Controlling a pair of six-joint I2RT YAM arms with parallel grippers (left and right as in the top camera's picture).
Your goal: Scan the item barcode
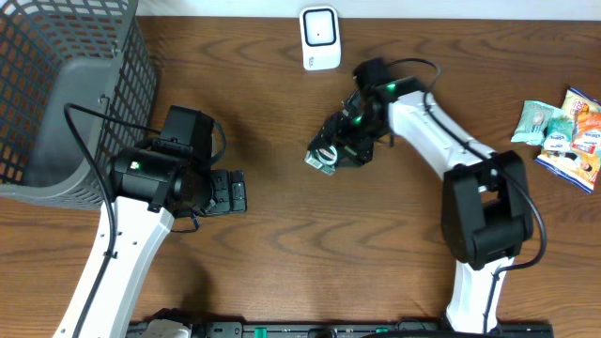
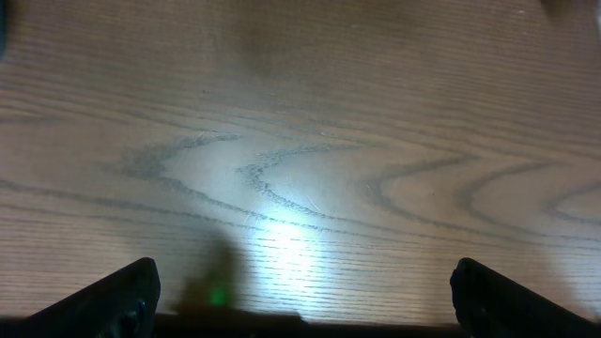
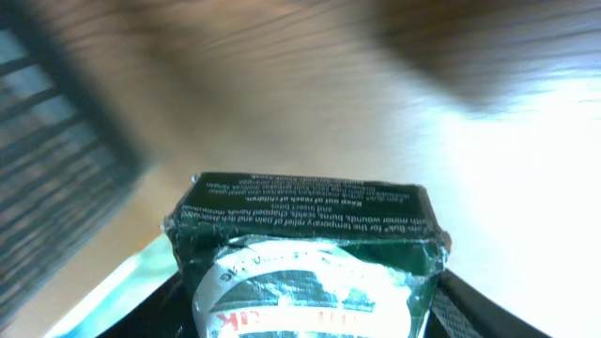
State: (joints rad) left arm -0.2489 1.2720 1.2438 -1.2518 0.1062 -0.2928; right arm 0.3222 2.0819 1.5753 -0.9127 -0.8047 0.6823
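Observation:
My right gripper [image 1: 331,150] is shut on a small dark green box [image 1: 324,153], held a little above the table's middle. Through the right wrist camera the green box [image 3: 310,253] fills the space between the two black fingers [image 3: 470,314], its white label and small print facing the camera. The white barcode scanner [image 1: 320,38] stands at the back edge, well behind the box. Over bare wood left of centre hangs my left gripper [image 1: 228,192], open and empty; its black fingertips [image 2: 122,300] frame only tabletop.
A grey wire basket [image 1: 66,94] fills the back left corner. Several snack packets [image 1: 568,136] lie at the right edge. Wood grain tabletop [image 2: 300,141] lies under the left gripper.

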